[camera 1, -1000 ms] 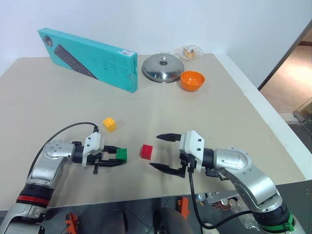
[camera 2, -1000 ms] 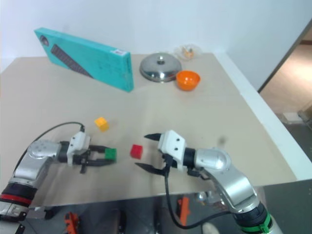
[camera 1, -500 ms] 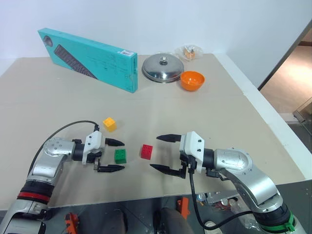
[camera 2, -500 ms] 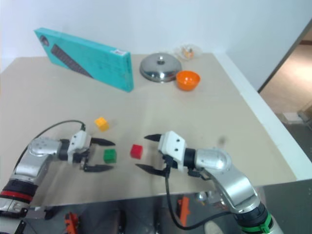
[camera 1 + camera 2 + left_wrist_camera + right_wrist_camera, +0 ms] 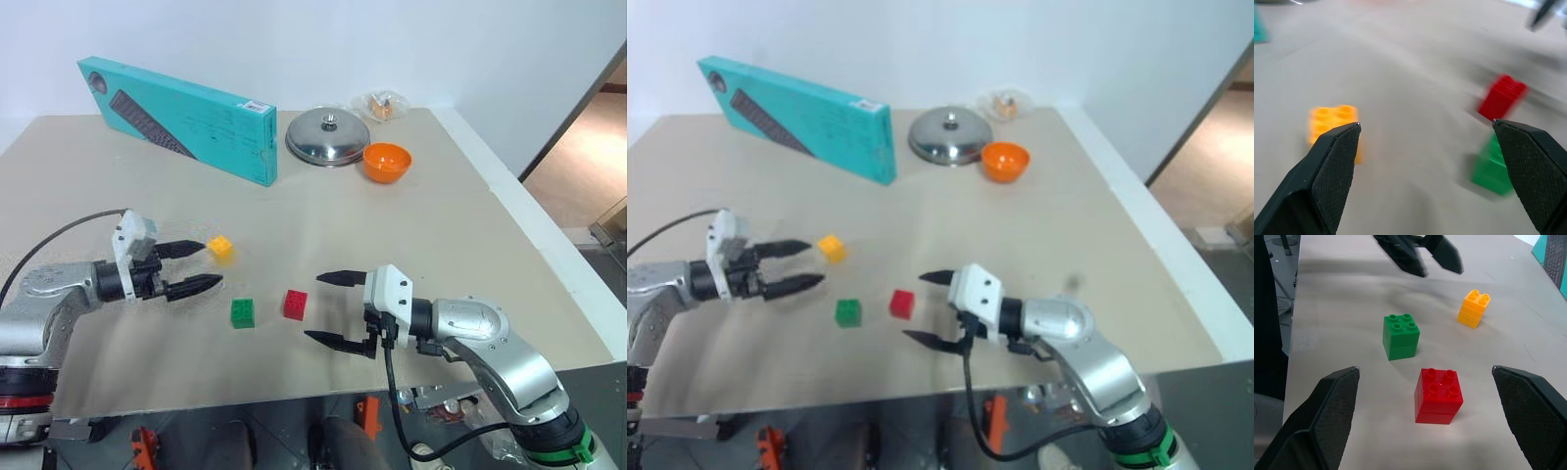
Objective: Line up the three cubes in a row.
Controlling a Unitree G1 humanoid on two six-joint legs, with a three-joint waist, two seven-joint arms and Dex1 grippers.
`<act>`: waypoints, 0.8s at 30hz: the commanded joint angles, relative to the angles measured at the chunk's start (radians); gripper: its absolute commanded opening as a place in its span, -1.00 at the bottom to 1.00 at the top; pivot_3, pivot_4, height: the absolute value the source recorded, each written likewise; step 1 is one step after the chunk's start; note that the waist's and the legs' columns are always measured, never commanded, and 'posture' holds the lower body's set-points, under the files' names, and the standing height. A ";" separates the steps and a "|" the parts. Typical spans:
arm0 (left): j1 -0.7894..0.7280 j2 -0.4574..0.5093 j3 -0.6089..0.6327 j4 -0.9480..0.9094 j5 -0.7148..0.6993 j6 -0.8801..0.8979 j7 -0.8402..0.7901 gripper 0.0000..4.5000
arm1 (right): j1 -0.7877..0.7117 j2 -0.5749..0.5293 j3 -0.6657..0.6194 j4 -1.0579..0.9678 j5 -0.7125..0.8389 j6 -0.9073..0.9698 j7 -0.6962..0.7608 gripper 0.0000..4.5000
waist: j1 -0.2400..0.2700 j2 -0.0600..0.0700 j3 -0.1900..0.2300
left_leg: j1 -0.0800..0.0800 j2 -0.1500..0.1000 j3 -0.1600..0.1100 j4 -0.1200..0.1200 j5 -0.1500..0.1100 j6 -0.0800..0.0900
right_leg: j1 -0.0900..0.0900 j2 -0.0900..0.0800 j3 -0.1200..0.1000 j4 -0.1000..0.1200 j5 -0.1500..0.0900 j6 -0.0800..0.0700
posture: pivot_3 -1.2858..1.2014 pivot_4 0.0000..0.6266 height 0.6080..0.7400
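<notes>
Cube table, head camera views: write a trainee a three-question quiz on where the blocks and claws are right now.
1. True or false: the left claw is shut on the green studded plastic cube.
2. Which block lies farthest from the other two: (a) the green cube, (b) the red studded plastic cube, (c) the yellow studded plastic cube?
3. Fill in: the right claw hangs open just to the robot's right of the ____ cube.

Key:
1. False: the left claw is open and clear of it; the green cube sits free on the beige table.
2. c
3. red
</notes>
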 commanded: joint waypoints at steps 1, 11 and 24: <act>-0.046 -0.026 0.025 -0.002 0.022 -0.063 0.058 0.98 | -0.026 -0.003 -0.025 0.002 0.008 -0.018 0.012 1.00 | 0.000 0.000 0.000 | 0.000 0.000 0.000 0.000 0.000 0.000 | 0.000 0.000 0.000 0.000 0.000 0.000 | 0.03 -0.52 1.00; -0.165 -0.153 -0.027 0.218 0.175 -0.292 0.188 0.98 | -0.020 -0.008 -0.027 -0.005 -0.005 -0.012 0.003 1.00 | 0.001 0.000 0.000 | 0.000 -0.001 0.000 0.000 0.000 0.000 | 0.000 0.001 0.001 0.000 0.001 0.000 | 0.03 -0.52 1.00; -0.216 -0.205 -0.119 0.395 0.287 -0.328 0.217 0.88 | 0.007 -0.021 -0.040 -0.037 -0.006 0.009 -0.031 1.00 | 0.001 0.000 0.000 | 0.000 -0.001 0.000 0.002 0.000 0.000 | 0.000 0.001 0.001 0.000 0.002 0.001 | 0.03 -0.52 1.00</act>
